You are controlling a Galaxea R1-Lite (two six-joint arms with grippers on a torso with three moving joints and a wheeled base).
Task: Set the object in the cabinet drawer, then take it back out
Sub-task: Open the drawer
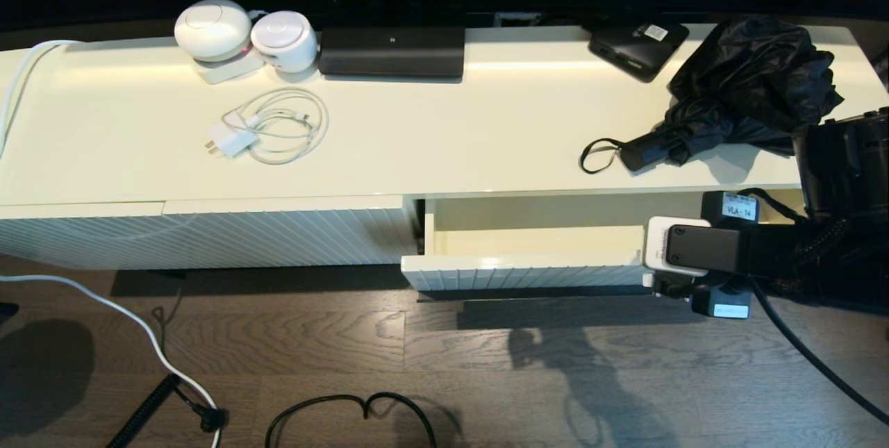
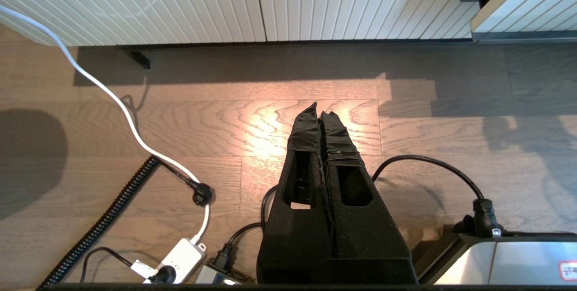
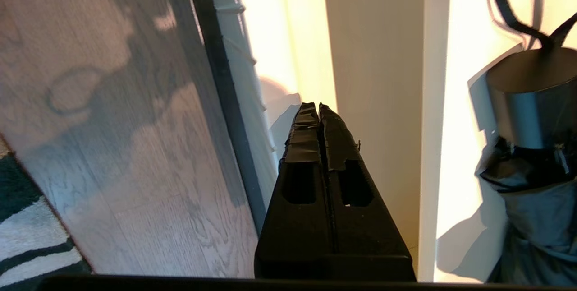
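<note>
Left claw [image 2: 321, 115] parked low over the wooden floor, left of the drawer [image 1: 528, 271], fingers clenched on nothing. Drawer pulled open beneath the counter [image 1: 430, 142]. Right claw [image 3: 319, 108] pointing mostly down over the drawer's right end, fingers pressed together, empty. Umbrella [image 1: 743, 94] lying on the counter above the drawer's right end, handle toward the left.

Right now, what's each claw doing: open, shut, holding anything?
Left claw: shut, empty, parked over the floor.
Right claw: shut, empty, above the open drawer; umbrella untouched.
</note>
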